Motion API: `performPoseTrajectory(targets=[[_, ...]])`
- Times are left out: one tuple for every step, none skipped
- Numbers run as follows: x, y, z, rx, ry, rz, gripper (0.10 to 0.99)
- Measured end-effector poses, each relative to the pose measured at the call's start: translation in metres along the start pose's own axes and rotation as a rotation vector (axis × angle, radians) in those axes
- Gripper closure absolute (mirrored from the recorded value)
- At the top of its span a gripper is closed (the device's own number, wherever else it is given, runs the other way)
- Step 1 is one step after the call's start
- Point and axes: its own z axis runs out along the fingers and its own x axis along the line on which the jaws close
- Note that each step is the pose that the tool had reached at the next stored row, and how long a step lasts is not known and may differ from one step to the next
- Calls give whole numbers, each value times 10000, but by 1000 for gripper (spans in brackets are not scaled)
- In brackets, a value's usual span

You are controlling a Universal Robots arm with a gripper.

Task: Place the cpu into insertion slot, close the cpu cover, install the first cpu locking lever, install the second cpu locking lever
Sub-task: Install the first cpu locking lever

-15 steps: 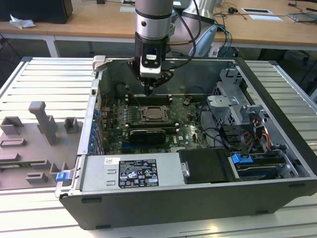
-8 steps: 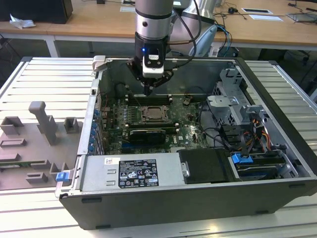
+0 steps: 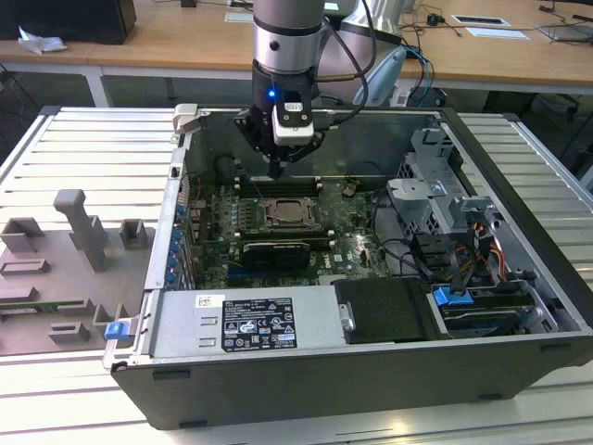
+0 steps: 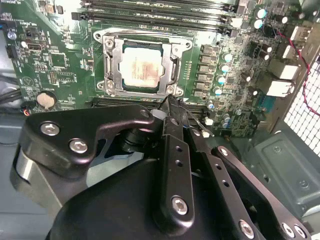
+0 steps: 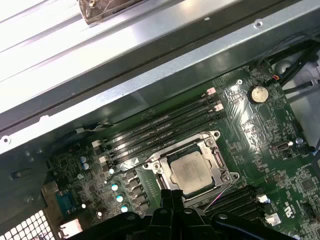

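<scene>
second wrist view: one cpu (image 4: 141,67) beneath one closed cpu cover (image 4: 114,65); fingers (image 4: 173,131) pressed together, empty.

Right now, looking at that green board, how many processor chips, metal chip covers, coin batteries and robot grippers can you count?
cpu: 1
cover: 1
coin battery: 1
gripper: 1
Total: 4

insertion slot (image 3: 285,213) open above, case walls (image 3: 371,139) (around)
</scene>
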Motion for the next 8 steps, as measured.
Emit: performPoseTrajectory(targets=[[0, 0, 0, 7, 5, -151, 980], [0, 0, 0, 10, 8, -231, 980], [0, 0, 0, 13, 11, -317, 980], [0, 0, 0, 19, 16, -483, 980], [0, 0, 1, 23, 20, -573, 980], [0, 0, 1, 30, 26, -734, 980], [0, 0, 1, 35, 30, -859, 980], [0, 0, 1, 42, 36, -1037, 980]])
